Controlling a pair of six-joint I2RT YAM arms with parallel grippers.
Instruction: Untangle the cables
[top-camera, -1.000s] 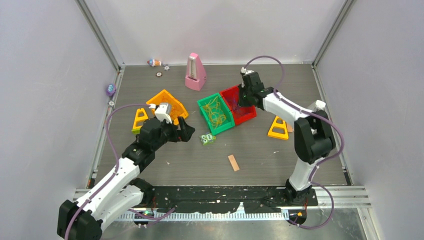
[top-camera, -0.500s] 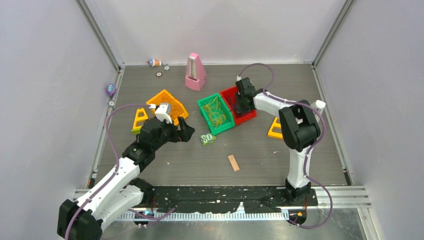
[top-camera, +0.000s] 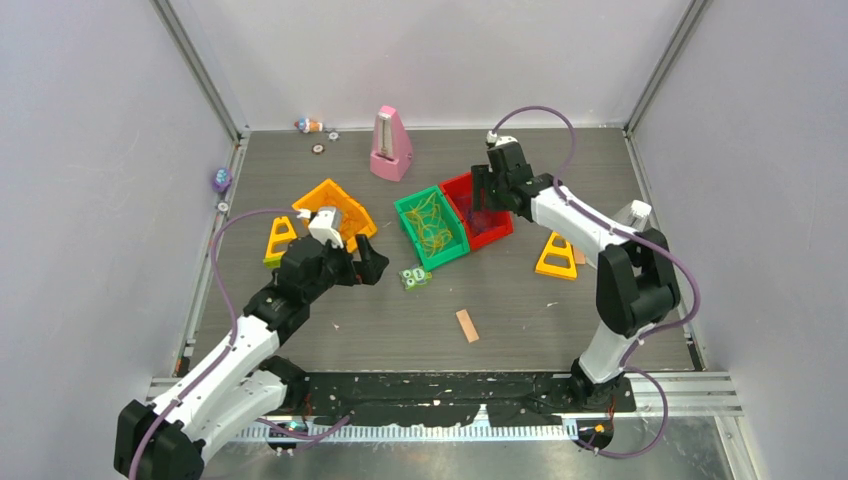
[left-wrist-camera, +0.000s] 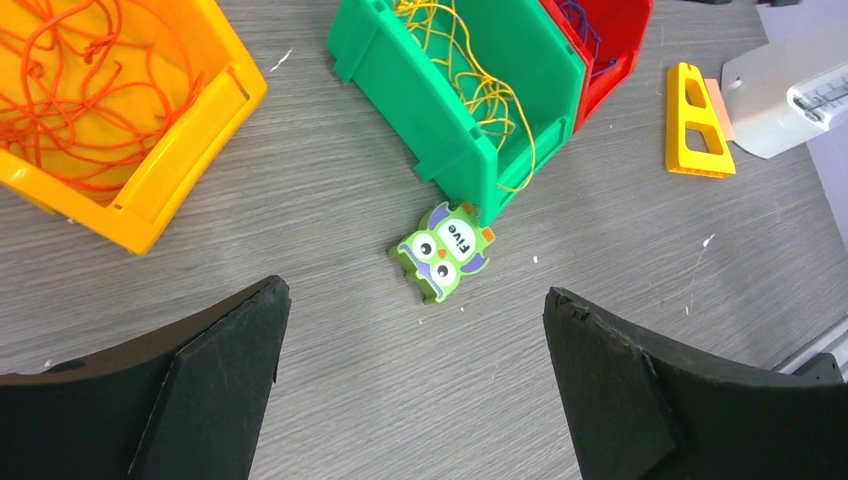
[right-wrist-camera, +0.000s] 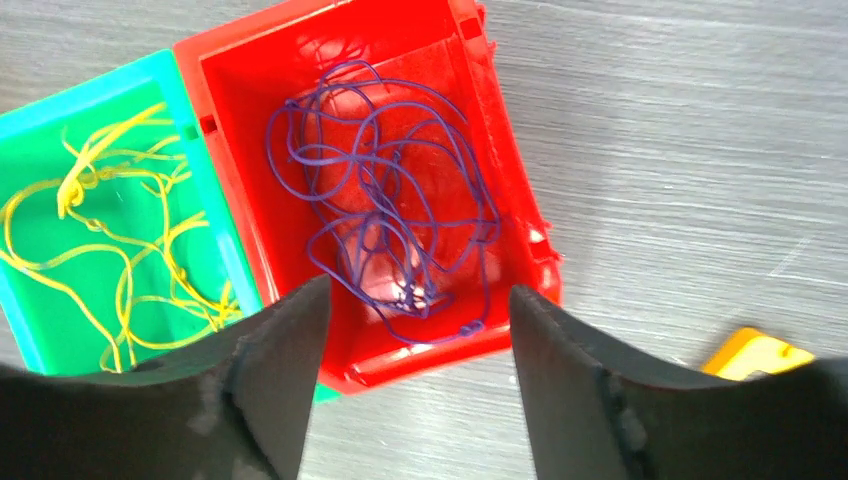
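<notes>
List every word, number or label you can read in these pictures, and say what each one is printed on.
"Five": on the belly of the green owl toy, beside the green bin.
Scale on the face of the pink metronome: too small to read.
Strip of fine marks on the pale part at the right edge of the left wrist view: too small to read.

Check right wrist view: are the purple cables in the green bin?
No, the purple cables lie in the red bin; the green bin holds only yellow cables.
</notes>
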